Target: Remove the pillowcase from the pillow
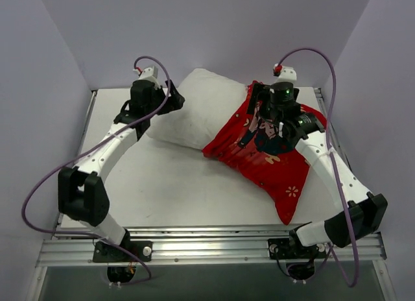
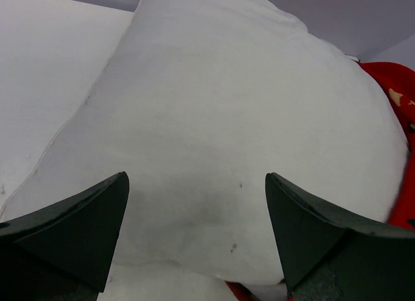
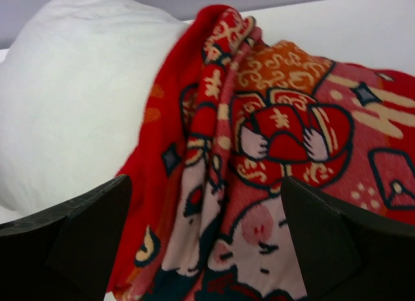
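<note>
1. Landmark: the pillow [image 1: 194, 113]. It lies slantwise, with its long axis running from a bare white end at far left to a covered end at near right.
2. The pillowcase [image 1: 275, 165] sheathes only the pillow's right-hand part. Its bunched mouth edge crosses the pillow about mid-length, and its closed corner trails past the pillow's near-right end. I cannot tell how much pillow sits inside.
3. Left gripper [image 2: 196, 184]: jaws wide apart with nothing between them, nose pointed at the pillow's bare end, just beside it.
4. Right gripper [image 3: 206, 184]: jaws wide apart and empty, hovering over the gathered folds at the case's mouth, right of the pillow's bare half.
5. My read: the strip should run along the pillow's long axis, away from the bare end. The left arm is nearer the pillow for pinning, and the right arm is nearer the case for pulling. 2 grips are needed first.
</note>
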Robot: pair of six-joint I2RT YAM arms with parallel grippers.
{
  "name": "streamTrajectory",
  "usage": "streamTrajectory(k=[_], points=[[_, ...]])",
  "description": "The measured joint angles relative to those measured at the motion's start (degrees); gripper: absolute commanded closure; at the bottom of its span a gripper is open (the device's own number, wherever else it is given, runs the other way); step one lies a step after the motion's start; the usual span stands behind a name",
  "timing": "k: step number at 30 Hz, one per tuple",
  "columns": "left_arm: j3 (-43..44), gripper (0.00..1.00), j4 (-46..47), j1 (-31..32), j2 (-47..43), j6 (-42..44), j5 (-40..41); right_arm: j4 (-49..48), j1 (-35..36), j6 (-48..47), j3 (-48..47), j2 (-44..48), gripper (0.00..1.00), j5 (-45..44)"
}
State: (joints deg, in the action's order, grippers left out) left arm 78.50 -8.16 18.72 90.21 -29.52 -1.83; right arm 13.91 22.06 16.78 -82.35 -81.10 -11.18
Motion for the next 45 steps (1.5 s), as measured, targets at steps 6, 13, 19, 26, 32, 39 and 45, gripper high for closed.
streamTrajectory(k=[6,13,19,26,32,39,45], points=[[3.63,0.06,5.81,0.5,11.54,0.11,0.37,0.7,-0.17,4.24,8.96,4.98,0.06,-5.11],[-3.98,0.06,12.52,1.55,12.13,-3.1,0.55,-2.25,-0.37,2.75,12.24,-1.05,0.07,-1.51],[-24.96,0.06,15.1,4.61,-2.54,-8.44,2.69,-6.25,-0.26,-2.1,11.43,-4.96,0.08,2.58],[-42.07,0.06,2.08,10.6,-27.89,-12.22,6.25,-10.99,2.19,-7.54,8.07,-9.64,0.08,5.75],[-38.84,0.06,-3.34,10.45,-36.68,-8.26,13.05,-13.31,4.68,-9.57,3.89,-14.6,0.08,6.34],[-17.49,0.06,-1.53,2.6,-14.93,-1.31,13.0,-14.58,5.03,-6.71,7.5,-10.91,0.05,5.07],[4.24,0.06,1.7,-3.19,6.69,1.53,7.19,-12.76,5.66,-0.55,12.94,-2.45,0.03,1.01]])
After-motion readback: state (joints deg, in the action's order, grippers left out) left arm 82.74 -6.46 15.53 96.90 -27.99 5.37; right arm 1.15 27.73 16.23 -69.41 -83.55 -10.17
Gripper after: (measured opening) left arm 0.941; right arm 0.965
